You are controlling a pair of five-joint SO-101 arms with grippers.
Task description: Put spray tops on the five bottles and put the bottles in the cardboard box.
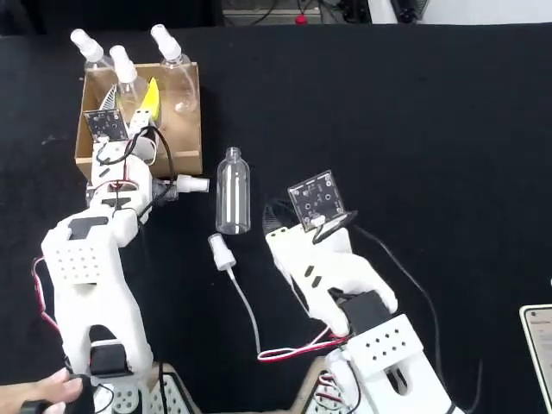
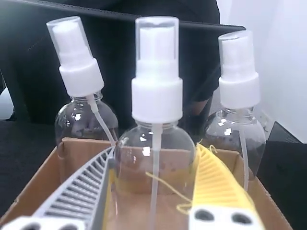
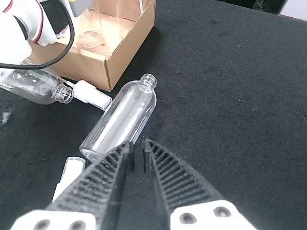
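Left wrist view puts the left gripper (image 2: 154,152) down inside the cardboard box (image 2: 43,177). Its grey and yellow fingers are closed against the two sides of the middle bottle (image 2: 156,167), which stands upright and wears a spray top. Beyond the fingertips stand two more capped ones — the second bottle (image 2: 86,120) past the grey finger and the third bottle (image 2: 235,134) past the yellow one. Both are upright at the box's far wall.

Behind that gripper, under the left arm and just outside the box's near wall, the fourth bottle (image 1: 166,190) lies on its side on the black table (image 1: 414,129). A white cap (image 1: 195,184) lies at its mouth, and the right wrist view shows the neck threads still bare.

The right gripper (image 3: 139,143) hangs low over the table. Its black fingers are drawn almost together with only a slit between them, and they pinch nothing. Just ahead of its tips the uncapped bottle (image 3: 120,120) lies on its side, base towards the gripper and open mouth pointing away towards the box. The loose spray top (image 3: 67,175) lies beside this gripper, on the side facing the left arm — its thin tube trails back along the right arm.
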